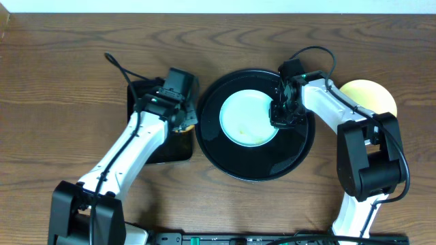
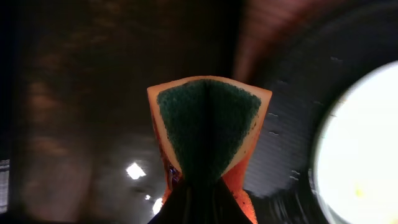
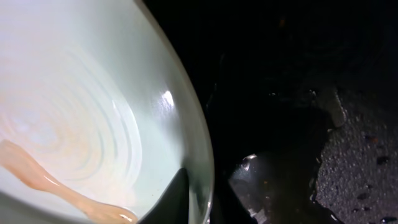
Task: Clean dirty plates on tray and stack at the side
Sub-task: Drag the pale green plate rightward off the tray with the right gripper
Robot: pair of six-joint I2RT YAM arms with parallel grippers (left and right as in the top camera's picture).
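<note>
Orange smear (image 3: 37, 174) marks the blue-green plate (image 1: 248, 117) on the round black tray (image 1: 231, 163); my right gripper (image 1: 285, 112) pinches its rim, my left gripper (image 2: 202, 199) clamps the sponge (image 2: 208, 124). Only the yellow plate (image 1: 371, 95) sits aside.

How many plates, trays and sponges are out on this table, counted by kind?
Plates: 2, a pale blue-green plate and a pale yellow plate
Trays: 2, a round black tray and a rectangular black tray
Sponges: 1, an orange-and-green sponge
Total: 5
</note>
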